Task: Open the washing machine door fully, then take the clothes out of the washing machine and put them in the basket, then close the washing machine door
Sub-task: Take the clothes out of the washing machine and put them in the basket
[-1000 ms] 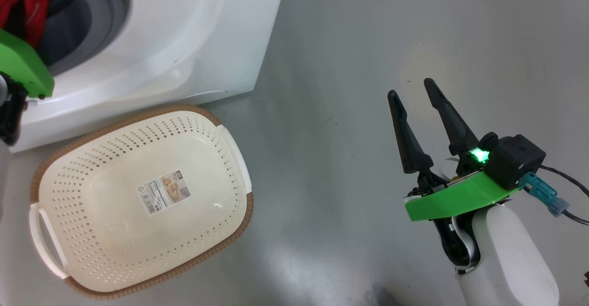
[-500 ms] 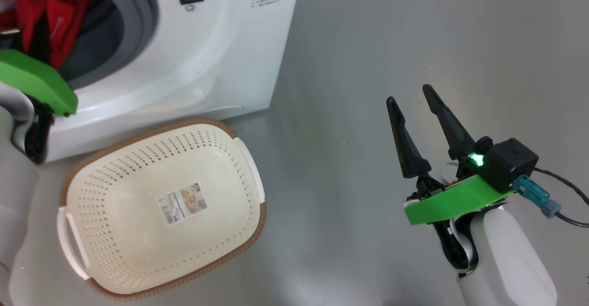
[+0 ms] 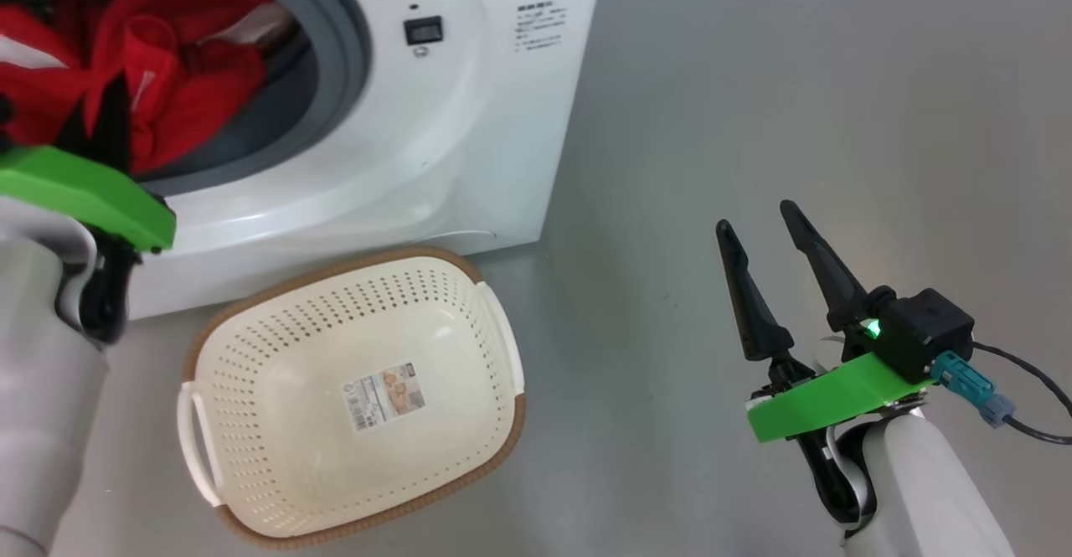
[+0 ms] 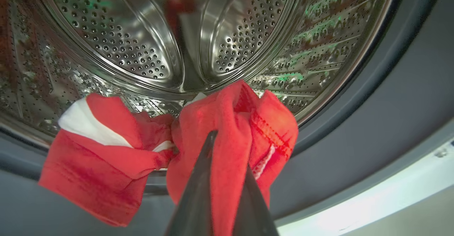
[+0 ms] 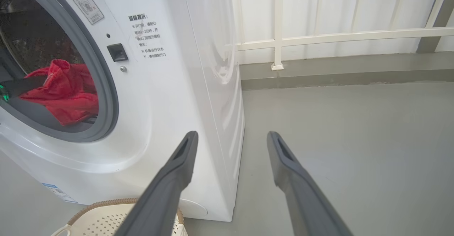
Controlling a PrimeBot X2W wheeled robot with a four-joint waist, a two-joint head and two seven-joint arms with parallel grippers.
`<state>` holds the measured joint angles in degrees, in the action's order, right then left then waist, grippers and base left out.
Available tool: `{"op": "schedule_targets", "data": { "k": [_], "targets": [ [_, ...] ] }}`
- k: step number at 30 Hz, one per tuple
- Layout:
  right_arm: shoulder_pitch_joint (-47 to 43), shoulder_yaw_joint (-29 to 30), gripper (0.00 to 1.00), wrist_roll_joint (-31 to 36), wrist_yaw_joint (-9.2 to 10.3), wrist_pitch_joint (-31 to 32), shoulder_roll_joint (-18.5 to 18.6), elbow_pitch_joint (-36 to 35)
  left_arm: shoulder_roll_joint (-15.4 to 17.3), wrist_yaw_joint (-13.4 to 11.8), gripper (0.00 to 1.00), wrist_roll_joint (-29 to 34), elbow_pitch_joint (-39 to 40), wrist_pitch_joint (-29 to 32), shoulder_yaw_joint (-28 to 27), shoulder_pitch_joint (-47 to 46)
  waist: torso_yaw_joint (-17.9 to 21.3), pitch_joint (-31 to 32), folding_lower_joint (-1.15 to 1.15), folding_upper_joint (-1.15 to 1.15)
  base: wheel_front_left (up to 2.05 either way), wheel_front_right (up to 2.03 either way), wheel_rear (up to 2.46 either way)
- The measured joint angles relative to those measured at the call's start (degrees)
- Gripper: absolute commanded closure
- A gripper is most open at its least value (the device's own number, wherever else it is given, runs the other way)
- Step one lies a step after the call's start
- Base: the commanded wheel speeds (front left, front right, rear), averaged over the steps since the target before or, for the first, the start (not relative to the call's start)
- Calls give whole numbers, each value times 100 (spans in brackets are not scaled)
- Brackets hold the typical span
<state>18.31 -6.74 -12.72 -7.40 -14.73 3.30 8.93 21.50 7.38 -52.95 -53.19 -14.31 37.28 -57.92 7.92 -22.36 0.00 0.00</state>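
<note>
You see a grey floor (image 5: 354, 140) meeting a low grey kerb (image 5: 354, 69), on which a white railing (image 5: 340, 37) stands.

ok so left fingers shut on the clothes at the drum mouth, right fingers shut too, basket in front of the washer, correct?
No: the right fingers are open, spread apart over the floor; the right wrist view shows it. Rest stands: left fingers shut on the clothes at the drum mouth, basket in front of the washer.
</note>
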Motion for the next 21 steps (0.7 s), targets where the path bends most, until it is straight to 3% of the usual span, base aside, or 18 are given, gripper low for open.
{"op": "schedule_targets", "data": {
  "k": [21],
  "targets": [
    [-210,102,0,5,0,0,47,7,-383,0,100,1261,2455,-15,-2013,1898,-364,315,0,0,0,0,0]
  ]
}}
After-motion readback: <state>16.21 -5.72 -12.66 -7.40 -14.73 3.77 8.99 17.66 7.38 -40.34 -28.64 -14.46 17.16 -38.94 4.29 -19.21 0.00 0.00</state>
